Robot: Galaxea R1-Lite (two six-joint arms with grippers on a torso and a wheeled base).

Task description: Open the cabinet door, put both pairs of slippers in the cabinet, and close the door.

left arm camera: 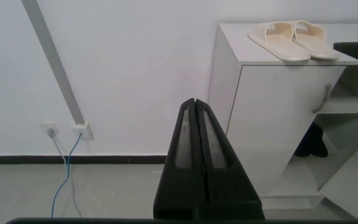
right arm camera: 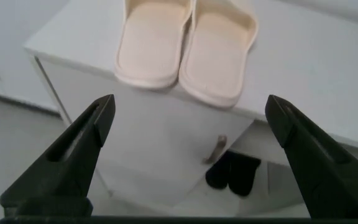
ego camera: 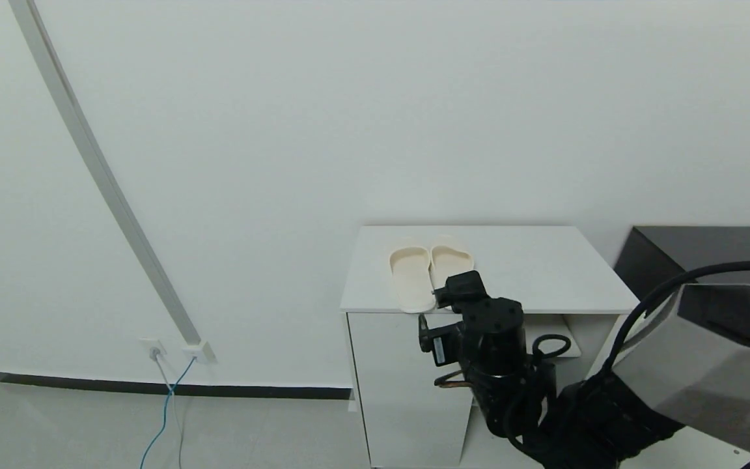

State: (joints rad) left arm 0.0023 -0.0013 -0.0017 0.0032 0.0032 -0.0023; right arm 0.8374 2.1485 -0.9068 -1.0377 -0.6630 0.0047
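Closest to the lens, the right gripper (right arm camera: pixel 189 102) is seen spread wide, its jaws held level with the front edge of the white cabinet (ego camera: pixel 531 260) and just short of the cream slippers (right arm camera: pixel 185 43). That pair is laid side by side and touching on the cabinet top, heels toward the front edge, where one heel appears to jut slightly past it. Below, the cabinet's right side stands open, and a dark pair (right arm camera: pixel 232 174) is already stood inside, beside the shut left door (left arm camera: pixel 278 124). The left gripper (left arm camera: pixel 196 106) is held well back from the cabinet, its jaws pressed together on nothing. The cream pair is judged light, soft and springy — probably moulded foam — neither fragile nor very slick. Both could likely be taken at once by a squeeze across the heels from the outer sides, though a hard pinch may be expected to buckle them.
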